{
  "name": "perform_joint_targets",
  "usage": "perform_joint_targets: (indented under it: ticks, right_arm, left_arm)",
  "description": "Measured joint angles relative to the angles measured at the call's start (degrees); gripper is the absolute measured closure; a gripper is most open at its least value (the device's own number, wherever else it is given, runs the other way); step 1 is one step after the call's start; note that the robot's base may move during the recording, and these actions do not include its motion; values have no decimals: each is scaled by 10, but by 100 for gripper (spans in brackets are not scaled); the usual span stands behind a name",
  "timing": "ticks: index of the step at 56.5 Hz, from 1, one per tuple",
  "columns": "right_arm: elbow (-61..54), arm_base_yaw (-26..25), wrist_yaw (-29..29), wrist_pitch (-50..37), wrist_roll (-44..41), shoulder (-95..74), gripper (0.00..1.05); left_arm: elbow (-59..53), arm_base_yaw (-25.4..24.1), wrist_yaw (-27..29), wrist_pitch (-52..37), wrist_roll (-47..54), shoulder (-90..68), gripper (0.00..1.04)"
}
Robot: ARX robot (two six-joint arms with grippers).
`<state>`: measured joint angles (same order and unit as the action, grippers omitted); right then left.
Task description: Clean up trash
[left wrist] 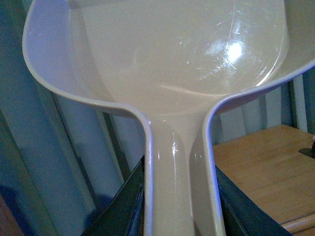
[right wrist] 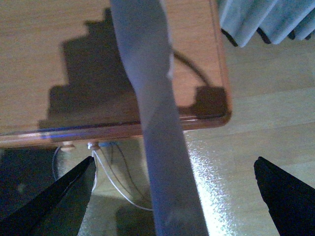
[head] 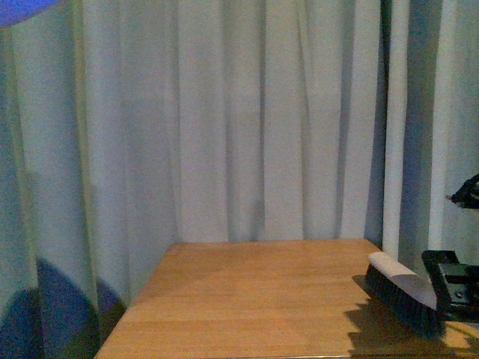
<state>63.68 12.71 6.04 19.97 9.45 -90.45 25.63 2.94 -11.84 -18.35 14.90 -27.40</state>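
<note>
The trash is out of view in every frame. A pale pinkish-grey dustpan (left wrist: 177, 64) fills the left wrist view, its scoop empty. My left gripper (left wrist: 179, 206) is shut on the dustpan's handle, with a dark finger pressed against each side. In the right wrist view my right gripper (right wrist: 174, 196) stands open. The grey handle of a brush (right wrist: 152, 98) runs between its fingers (right wrist: 64, 196) with wide gaps on both sides. The front view shows the brush (head: 404, 292), black bristles down, on the table's right side, with the right gripper (head: 453, 280) at its near end.
The wooden table (head: 262, 299) stands against pale curtains (head: 224, 112). Its right edge (right wrist: 221, 73) drops to a shiny light floor (right wrist: 256, 128). White cables (right wrist: 118, 182) hang under the table's front edge. The table's corner also shows beside the dustpan (left wrist: 266, 167).
</note>
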Motion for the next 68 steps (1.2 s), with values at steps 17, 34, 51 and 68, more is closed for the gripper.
perform_joint_targets:
  ticks: [17,34,51,68]
  right_arm:
    - [23,13,8,-8,23,-48,7]
    - [23,15,8,-15,28,-59,51]
    - [21,8,2,-16,30,-65,85]
    - [-48,23,49,-177,-35,52,85]
  left_arm:
    - [0,0,0,0,0,0,77]
    - [0,0,0,0,0,0,77]
    - [0,0,0,0,0,0,77]
    - [0,0,0,0,0,0,77]
